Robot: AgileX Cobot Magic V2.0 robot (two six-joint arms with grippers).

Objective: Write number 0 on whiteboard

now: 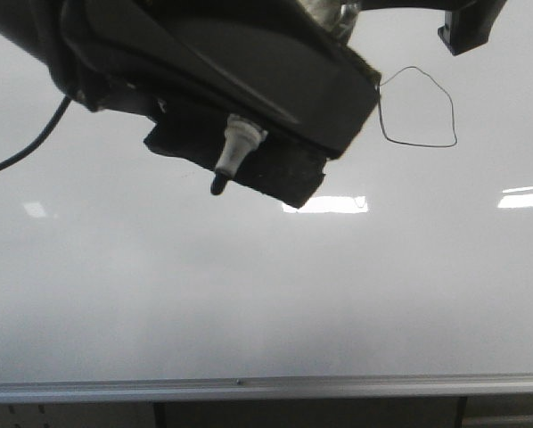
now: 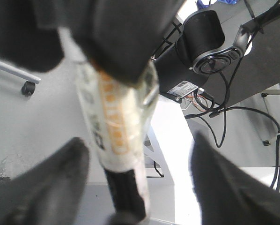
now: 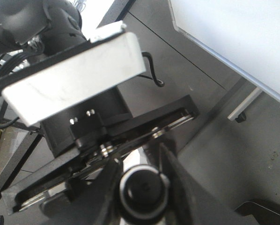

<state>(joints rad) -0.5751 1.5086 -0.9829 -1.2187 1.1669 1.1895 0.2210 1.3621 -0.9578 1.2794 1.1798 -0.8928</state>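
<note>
The number 0 (image 1: 417,108) sits upper right on the whiteboard (image 1: 249,294), just right of the left pincer (image 1: 249,165), which is clamped on a marker (image 1: 233,153), tip off the loop. The right pincer (image 1: 467,31), at the top right corner: grip unclear.

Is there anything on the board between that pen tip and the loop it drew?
In the front view, between the marker tip and the number 0 sit only the dark gripper body and bare whiteboard.
</note>
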